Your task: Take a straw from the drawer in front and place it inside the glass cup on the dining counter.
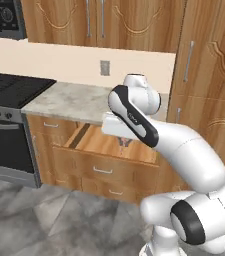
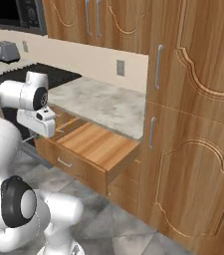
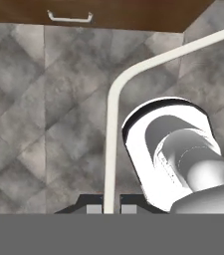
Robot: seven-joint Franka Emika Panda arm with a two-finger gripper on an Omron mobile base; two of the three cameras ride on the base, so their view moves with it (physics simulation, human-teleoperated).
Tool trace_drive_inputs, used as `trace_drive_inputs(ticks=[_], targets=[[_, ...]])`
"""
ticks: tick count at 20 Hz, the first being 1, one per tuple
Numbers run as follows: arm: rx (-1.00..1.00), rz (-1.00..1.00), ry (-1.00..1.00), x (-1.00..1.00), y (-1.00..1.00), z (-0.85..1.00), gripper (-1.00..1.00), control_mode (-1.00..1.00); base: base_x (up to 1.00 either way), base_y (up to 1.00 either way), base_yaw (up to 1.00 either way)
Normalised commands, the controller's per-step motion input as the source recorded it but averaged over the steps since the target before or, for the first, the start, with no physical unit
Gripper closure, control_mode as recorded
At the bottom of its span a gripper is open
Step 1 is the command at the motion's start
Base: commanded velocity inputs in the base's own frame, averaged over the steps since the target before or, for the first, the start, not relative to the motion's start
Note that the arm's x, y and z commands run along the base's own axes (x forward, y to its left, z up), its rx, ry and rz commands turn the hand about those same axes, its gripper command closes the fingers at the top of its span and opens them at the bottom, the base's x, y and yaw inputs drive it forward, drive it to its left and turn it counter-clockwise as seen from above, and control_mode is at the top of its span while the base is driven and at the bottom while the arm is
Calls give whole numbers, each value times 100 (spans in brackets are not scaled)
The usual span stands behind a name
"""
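Black stove top (image 1: 14, 90) sits at 9 o'clock of the marbled surface (image 1: 69, 100). Below that surface the drawer (image 1: 96, 142) stands open, its pale wood floor showing. My end effector (image 1: 124, 141) hangs over the floor in front of the open drawer, narrowed on the straw (image 1: 126, 143), a reddish sliver at the tips. In the hand view the straw (image 3: 111, 124) looks pale: it rises from between my end effector's tips toward 12 o'clock, then bends off toward 2 o'clock over the grey tiled floor (image 3: 44, 109).
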Motion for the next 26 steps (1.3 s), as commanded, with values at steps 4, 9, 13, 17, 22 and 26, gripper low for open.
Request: trace_drive_inputs(ticks=[4, 9, 13, 17, 22, 26], targets=[[0, 0, 0, 0, 0, 0, 100, 100, 0, 0, 64], [0, 0, 0, 0, 0, 0, 100, 100, 0, 0, 62], [0, 0, 0, 0, 0, 0, 100, 100, 0, 0, 62], [0, 0, 0, 0, 0, 0, 100, 100, 0, 0, 61], [0, 0, 0, 0, 0, 0, 100, 100, 1, 0, 58], [0, 0, 0, 0, 0, 0, 100, 100, 9, 0, 55]])
